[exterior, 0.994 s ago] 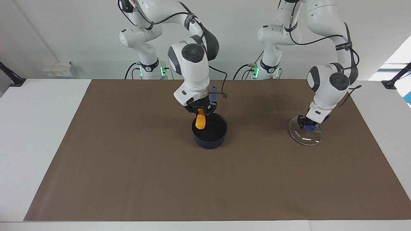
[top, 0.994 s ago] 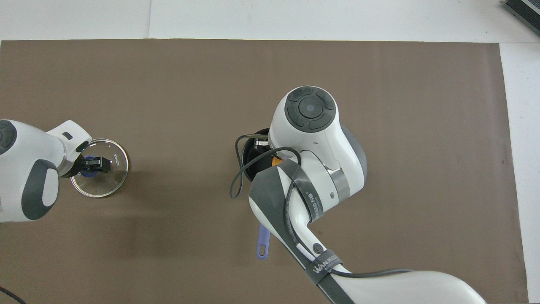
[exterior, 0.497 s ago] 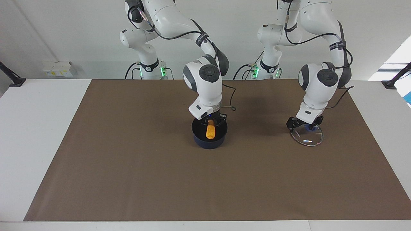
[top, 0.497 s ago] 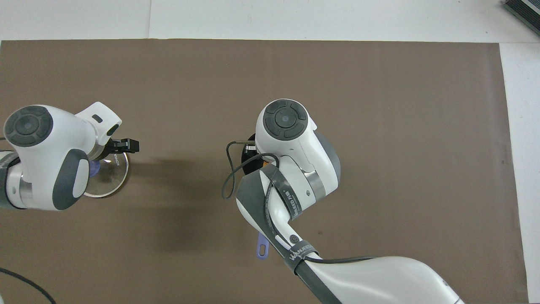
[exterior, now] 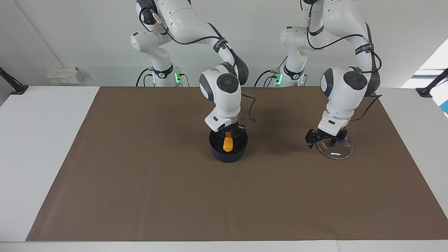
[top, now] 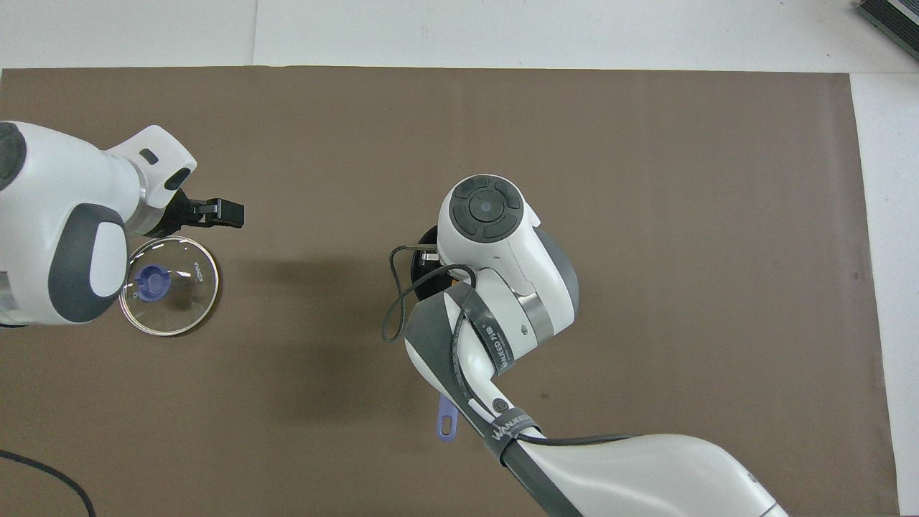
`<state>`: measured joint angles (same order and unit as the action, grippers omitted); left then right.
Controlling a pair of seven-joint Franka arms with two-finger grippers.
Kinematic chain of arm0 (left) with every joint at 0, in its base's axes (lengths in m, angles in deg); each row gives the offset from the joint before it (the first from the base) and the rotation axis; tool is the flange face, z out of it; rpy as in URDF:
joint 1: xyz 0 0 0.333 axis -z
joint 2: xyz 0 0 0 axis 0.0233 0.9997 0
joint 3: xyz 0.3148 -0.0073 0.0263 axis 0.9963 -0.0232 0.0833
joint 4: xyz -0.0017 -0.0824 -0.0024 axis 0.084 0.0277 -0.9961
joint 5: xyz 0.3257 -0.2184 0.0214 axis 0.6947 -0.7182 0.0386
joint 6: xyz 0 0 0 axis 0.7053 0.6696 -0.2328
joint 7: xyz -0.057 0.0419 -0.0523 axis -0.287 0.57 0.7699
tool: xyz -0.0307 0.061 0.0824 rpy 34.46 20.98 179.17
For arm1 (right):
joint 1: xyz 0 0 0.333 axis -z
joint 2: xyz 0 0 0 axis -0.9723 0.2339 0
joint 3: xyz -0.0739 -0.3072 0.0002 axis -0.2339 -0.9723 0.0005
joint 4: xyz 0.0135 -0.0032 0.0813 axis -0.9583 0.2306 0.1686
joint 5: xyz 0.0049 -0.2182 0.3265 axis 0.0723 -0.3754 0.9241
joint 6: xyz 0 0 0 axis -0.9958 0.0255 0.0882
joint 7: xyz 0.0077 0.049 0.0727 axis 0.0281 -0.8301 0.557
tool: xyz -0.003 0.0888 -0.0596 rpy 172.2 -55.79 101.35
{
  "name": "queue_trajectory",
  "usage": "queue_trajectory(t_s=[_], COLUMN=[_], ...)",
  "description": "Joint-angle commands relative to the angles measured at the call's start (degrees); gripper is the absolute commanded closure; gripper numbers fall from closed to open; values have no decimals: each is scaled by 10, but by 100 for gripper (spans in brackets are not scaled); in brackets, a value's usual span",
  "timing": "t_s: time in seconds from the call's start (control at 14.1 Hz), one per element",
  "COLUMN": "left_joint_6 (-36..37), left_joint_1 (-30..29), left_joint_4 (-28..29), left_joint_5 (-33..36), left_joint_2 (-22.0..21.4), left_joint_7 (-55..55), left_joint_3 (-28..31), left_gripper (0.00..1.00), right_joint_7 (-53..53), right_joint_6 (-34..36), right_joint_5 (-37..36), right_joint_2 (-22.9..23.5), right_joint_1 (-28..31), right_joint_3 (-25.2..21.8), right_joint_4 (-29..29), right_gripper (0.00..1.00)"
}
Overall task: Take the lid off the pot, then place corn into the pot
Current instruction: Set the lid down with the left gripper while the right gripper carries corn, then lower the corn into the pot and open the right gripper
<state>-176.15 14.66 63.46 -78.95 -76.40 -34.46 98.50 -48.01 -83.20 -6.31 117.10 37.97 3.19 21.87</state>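
1. The corn (exterior: 228,143) hangs upright inside the pot (exterior: 228,152), its top end pinched by the right gripper (exterior: 229,133); its lower end is down in the dark hollow, but whether it touches the bottom cannot be told.
2. The pot sits near the middle of the brown mat (exterior: 140,182), uncovered. In the overhead view only a sliver of its rim (top: 423,251) shows past the right arm's wrist, and the end of its blue handle (top: 447,418) pokes out on the side nearer the robots.
3. The right gripper is lowered to the pot's mouth, and its fingers grip the corn from both sides. The overhead view hides this grip under the arm.
4. The lid (exterior: 335,148) lies flat on the mat toward the left arm's end of the table, well apart from the pot. Its blue knob (top: 151,281) points up and stands free.
5. The left gripper (exterior: 324,138) hangs well above the lid's edge, its fingers spread wide and holding nothing. One fingertip (top: 230,212) juts out past the lid in the overhead view, over bare mat.
6. The mat covers most of the white table (exterior: 38,147).
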Motion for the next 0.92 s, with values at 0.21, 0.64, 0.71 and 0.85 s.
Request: queue_trajectory(t_s=[0.21,0.64,0.71,0.85], left_joint_6=[92,156,184,239], left_joint_1=[-95,-116,-115,-114], left_joint_4=[-40,-91,-120,-150], left_joint_5=[-29,-21,-21,-18], left_joint_2=[-9,-21,-20,-26], left_joint_7=[89,81,81,81], left_joint_3=[-1,4,2,-2], left_gripper=[0,0,0,0], right_joint_7=[11,12,13,33], right_joint_6=[-18,19,20,44], right_joint_5=[16,3,0,-1], right_joint_2=[1,-20,-31,-62], right_joint_1=[4,4,7,24], right_joint_3=[2,-1,-3,-8], right_joint_4=[14,11,12,12], right_gripper=[41,0,0,0])
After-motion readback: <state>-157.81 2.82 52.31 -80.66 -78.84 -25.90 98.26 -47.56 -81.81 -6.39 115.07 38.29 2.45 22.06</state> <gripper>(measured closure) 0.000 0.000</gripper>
